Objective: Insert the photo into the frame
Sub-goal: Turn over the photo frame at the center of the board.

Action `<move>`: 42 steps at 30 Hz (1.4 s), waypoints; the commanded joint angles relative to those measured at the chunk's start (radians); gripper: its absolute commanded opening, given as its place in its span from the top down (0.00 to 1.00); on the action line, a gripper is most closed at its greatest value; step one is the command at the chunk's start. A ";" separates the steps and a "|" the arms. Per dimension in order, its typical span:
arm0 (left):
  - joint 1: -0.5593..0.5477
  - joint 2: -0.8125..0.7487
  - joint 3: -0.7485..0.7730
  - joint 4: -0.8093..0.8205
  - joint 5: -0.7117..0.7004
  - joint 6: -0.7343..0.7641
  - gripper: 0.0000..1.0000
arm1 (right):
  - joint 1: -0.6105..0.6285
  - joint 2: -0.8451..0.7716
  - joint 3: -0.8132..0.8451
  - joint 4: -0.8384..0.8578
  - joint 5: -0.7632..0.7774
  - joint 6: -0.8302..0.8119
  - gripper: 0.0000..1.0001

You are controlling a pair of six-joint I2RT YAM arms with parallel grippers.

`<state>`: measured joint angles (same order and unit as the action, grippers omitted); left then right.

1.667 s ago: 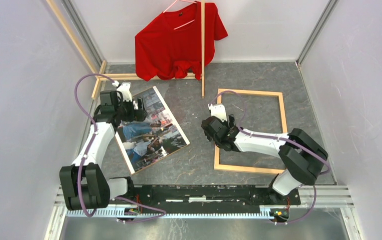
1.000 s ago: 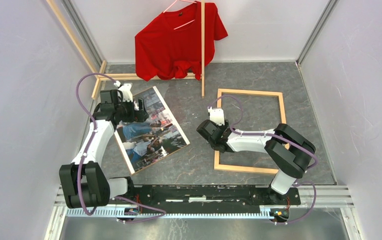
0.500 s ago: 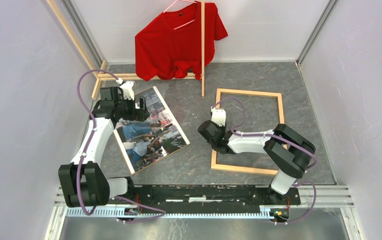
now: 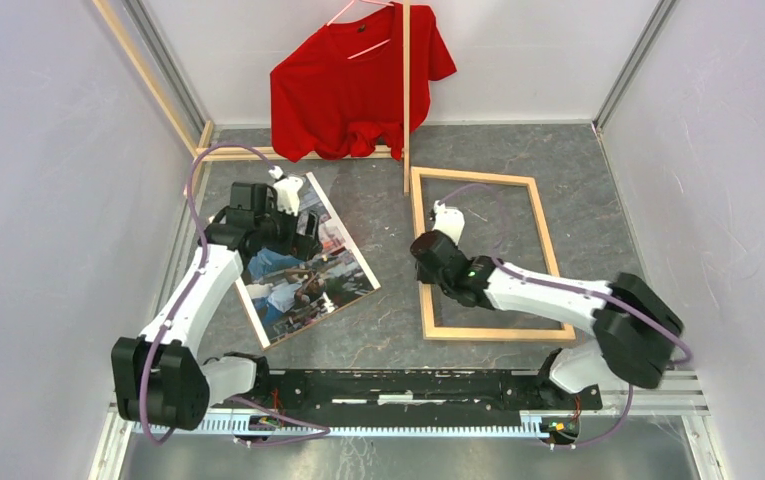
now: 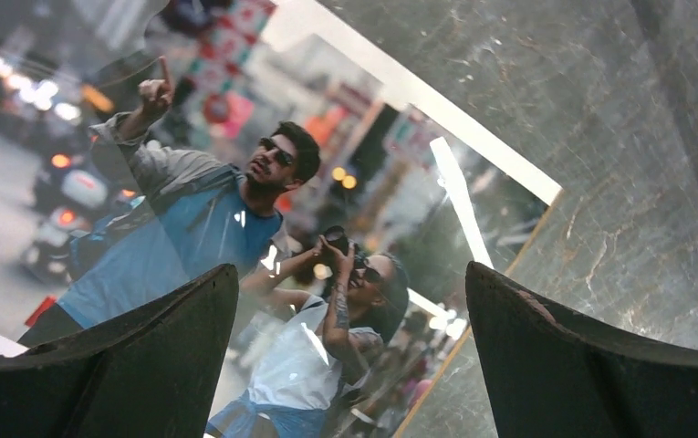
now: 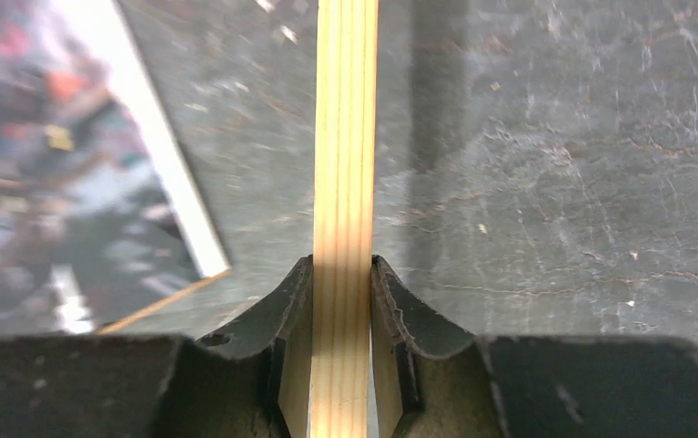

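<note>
Top external view, contents by size. Bench (image 4: 388, 330): grey marbled surface, walled on three sides. Frame (image 4: 498, 333): thin light-wood rectangle right of centre, its left side raised off the bench, slightly skewed, bench showing through it; whether a pane is fitted cannot be told. Red T-shirt (image 4: 358, 85): on a hanger at the back wall. Photo (image 4: 318, 275): glossy street scene, face up, left of centre, angled, near the frame but apart from it. Loose slats (image 4: 406, 100): one upright by the shirt, others along the back left edge. Left gripper (image 5: 349, 274): jaws wide, poised over the photo's two figures; contact cannot be told. Right gripper (image 6: 342, 265): jaws narrow, clamped on the frame's left strip. Hazards, as judged: a one-sided hold on so thin a strip may let the frame pivot or slip, swinging it against the upright slat or over the photo's corner; the flat, slick print offers the wide jaws no edge and may skid or crease. Markings: none legible; signage within the print is blurred.
</note>
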<state>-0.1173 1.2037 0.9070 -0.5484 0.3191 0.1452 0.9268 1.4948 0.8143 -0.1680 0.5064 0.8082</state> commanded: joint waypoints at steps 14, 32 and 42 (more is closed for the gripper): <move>-0.272 0.049 0.248 -0.087 -0.131 -0.096 0.00 | -0.017 -0.409 0.234 -0.076 -0.146 0.255 0.86; -0.352 0.140 0.484 -0.073 -0.103 -0.162 0.00 | -0.096 -0.477 0.135 0.209 -0.461 0.567 0.89; -0.412 0.196 0.516 0.034 -0.181 -0.201 0.00 | -0.163 -0.480 0.082 0.273 -0.546 0.604 0.69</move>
<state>-0.5083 1.3544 1.3624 -0.6010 0.1806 0.0109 0.7830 1.0428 0.9058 0.0055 0.0135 1.3865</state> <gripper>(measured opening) 0.997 0.300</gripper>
